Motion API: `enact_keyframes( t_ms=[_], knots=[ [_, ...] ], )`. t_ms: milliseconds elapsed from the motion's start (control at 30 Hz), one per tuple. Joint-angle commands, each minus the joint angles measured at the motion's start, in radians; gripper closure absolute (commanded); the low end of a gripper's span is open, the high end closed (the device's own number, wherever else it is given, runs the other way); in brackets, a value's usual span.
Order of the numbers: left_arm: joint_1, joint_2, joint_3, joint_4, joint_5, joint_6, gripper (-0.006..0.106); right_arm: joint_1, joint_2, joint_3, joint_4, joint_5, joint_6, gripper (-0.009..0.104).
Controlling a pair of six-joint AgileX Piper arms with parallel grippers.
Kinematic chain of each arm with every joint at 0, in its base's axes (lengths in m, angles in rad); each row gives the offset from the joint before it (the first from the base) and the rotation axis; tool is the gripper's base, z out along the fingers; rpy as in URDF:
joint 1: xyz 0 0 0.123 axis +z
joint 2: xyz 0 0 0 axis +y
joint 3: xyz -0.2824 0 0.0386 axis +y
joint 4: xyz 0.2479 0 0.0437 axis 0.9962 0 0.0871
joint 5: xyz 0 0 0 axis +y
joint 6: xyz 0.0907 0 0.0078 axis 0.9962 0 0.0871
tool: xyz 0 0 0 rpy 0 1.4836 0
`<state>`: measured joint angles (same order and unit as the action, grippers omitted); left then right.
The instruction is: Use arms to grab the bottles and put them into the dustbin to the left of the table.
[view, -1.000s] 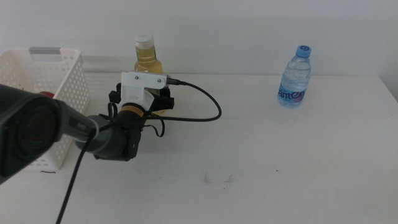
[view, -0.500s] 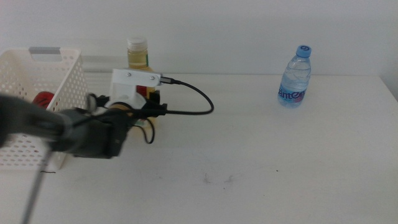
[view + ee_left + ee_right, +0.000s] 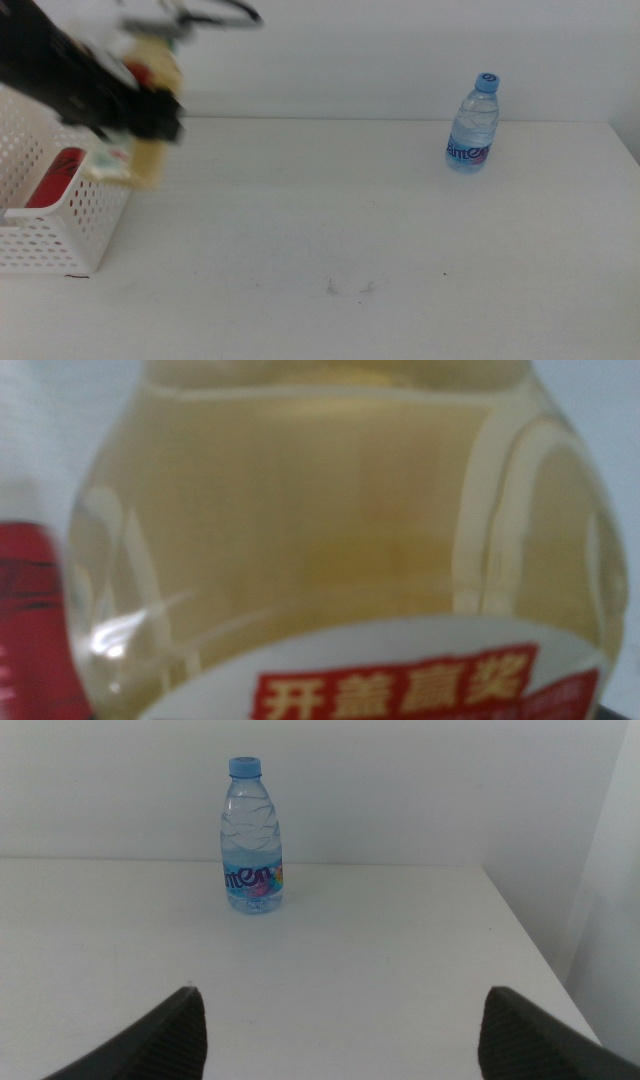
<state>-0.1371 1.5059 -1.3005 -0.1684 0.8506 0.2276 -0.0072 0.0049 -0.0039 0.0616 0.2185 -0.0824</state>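
I have the left gripper [image 3: 150, 115] up at the far left of the middle view, blurred, above the near-right corner of the dustbin [image 3: 60, 235], and it is carrying the yellow juice bottle [image 3: 150, 160] clear of the tabletop [image 3: 350, 230]. My left wrist view is filled edge to edge by that bottle's pale yellow body and its white and red label, so close that the jaws themselves are hidden; judging by the bottle hanging off the surface with the arm, I take them to be closed on it. The bottle hangs at the dustbin's right wall, over the rim or just beside it; I cannot tell which through the blur. Inside the dustbin the slim red can [image 3: 55, 175] lies against the perforated wall. The water bottle [image 3: 473, 123] with its blue cap stands upright at the far right of the tabletop, well apart from everything else. My right gripper [image 3: 340, 1020] waits well up over the tabletop facing that bottle, its two dark jaws spread wide with nothing between them.
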Motion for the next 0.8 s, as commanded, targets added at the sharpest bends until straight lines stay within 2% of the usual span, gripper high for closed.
enact_keyframes(
  t_ms=[0, 133, 267, 600, 700, 767],
  knots=[
    [0.08, -0.002, -0.138, -0.006, 0.097, 0.065, 0.102, -0.005, -0.005, 0.004, -0.007, -0.007, -0.004, 0.009],
    [0.257, 0.09, -0.316, 0.022, 0.295, 0.102, 0.102, -0.005, -0.005, 0.004, -0.007, -0.007, -0.004, 0.009],
    [0.358, 0.19, -0.391, 0.012, 0.305, 0.169, 0.102, -0.005, -0.005, 0.004, -0.007, -0.007, -0.004, 0.009],
    [0.384, 0.428, -0.399, 0.022, 0.295, 0.221, 0.101, -0.005, -0.005, 0.004, -0.007, -0.007, -0.004, 0.009],
    [0.384, 0.463, -0.397, 0.009, 0.272, 0.217, 0.095, -0.005, -0.005, 0.004, -0.007, -0.007, -0.004, 0.009],
    [0.384, 0.479, -0.397, 0.002, 0.249, 0.209, 0.085, -0.005, -0.005, 0.004, -0.007, -0.007, -0.004, 0.009]
  ],
)
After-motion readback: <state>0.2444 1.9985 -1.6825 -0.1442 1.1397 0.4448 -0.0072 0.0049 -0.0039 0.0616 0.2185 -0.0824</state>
